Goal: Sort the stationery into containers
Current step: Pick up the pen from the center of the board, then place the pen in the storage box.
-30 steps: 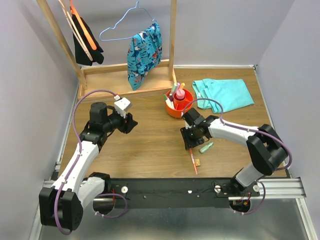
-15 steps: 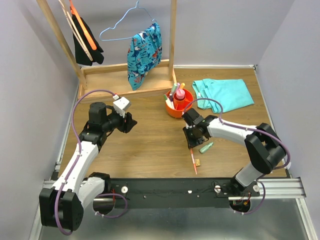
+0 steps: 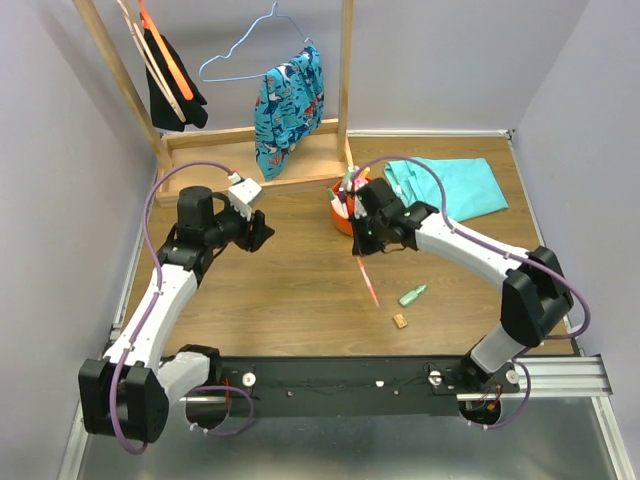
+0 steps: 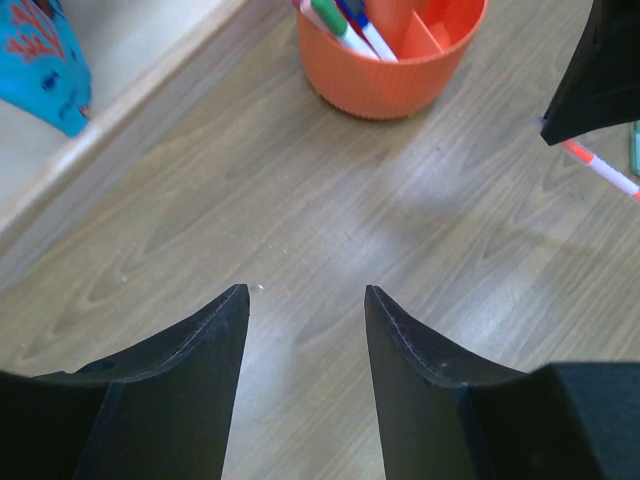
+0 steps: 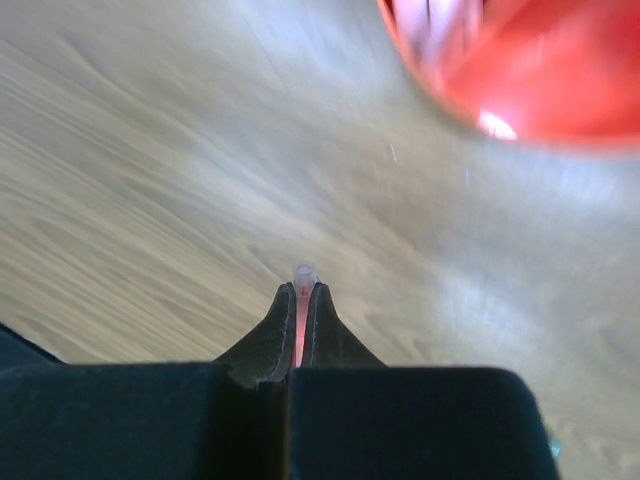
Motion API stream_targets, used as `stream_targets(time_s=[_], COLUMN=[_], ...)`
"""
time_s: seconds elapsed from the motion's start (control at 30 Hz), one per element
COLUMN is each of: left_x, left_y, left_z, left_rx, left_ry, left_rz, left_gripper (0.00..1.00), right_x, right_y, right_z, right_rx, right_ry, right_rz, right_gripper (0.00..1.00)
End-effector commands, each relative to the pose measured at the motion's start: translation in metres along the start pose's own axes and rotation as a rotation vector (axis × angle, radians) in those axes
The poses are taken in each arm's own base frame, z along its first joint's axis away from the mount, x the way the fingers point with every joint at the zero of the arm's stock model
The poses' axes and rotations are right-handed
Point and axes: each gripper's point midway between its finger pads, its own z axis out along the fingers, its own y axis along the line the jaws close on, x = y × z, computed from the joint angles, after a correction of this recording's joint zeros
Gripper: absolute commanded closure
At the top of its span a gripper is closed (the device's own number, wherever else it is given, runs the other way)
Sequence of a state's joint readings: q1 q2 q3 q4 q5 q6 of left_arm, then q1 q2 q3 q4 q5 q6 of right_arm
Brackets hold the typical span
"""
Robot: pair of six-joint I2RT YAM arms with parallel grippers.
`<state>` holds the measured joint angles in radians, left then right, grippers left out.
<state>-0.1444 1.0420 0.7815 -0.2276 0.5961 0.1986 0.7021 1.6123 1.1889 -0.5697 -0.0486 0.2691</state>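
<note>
Top external, teal cloth [image 3: 445, 188] near bowl [image 3: 341, 220]; rack [image 3: 215, 160] behind

Holds the left gripper [image 4: 305, 292] partly open and empty, with the left arm bent at the elbow, reaching forward and right. Stretches the right arm forward and left, right gripper [image 5: 301, 292] pinched tight on a thin pen [image 3: 367, 280].

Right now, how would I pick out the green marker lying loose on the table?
Find the orange bowl near the middle of the wooden table, then look toward the robot's edge and slightly right. The green marker lies flat there on bare wood. Its only loose neighbour is a tiny tan eraser; the marker is longer and mint green.
</note>
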Motion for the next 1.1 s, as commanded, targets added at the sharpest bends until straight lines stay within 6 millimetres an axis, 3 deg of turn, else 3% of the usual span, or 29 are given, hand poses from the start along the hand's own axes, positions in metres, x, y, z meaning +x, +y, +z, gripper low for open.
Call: stream_targets(time_s=[0.0, 0.1, 0.17, 0.27, 0.33, 0.53, 0.7, 1.07], left_x=[-0.022, -0.029, -0.032, -0.032, -0.032, -0.034, -0.028, -0.024], left_y=[0.005, 0.008, 0.009, 0.01, 0.012, 0.015, 0.016, 0.022], left_z=[0.0, 0.003, 0.005, 0.009, 0.011, 0.015, 0.02, 0.03], left_rx=[0.011, 0.009, 0.012, 0.02, 0.022, 0.022, 0.03, 0.033], left_ry=[-0.023, -0.031, -0.036, -0.029, -0.024, -0.019, -0.004, 0.007], left_rz=[0.026, 0.014, 0.004, -0.009, -0.013, -0.016, -0.029, -0.048], left_gripper=[0.41, 0.41, 0.41, 0.41, 0.41, 0.41, 0.41, 0.41], right_x=[-0.117, -0.168, -0.206, -0.234, -0.242, -0.26, -0.263, -0.23], right_y=[0.044, 0.056, 0.065, 0.069, 0.066, 0.04, 0.034, -0.004], right_z=[-0.053, -0.071, -0.095, -0.11, -0.111, -0.092, -0.07, -0.014], right_rx=[-0.137, -0.152, -0.15, -0.131, -0.099, 0.037, 0.057, 0.12], right_ry=[-0.346, -0.505, -0.647, -0.816, -0.874, -0.933, -0.923, -0.775], right_rz=[-0.146, -0.25, -0.295, -0.395, -0.447, -0.439, -0.456, -0.424], right_gripper=[0.99, 0.99, 0.99, 0.99, 0.99, 0.99, 0.99, 0.99])
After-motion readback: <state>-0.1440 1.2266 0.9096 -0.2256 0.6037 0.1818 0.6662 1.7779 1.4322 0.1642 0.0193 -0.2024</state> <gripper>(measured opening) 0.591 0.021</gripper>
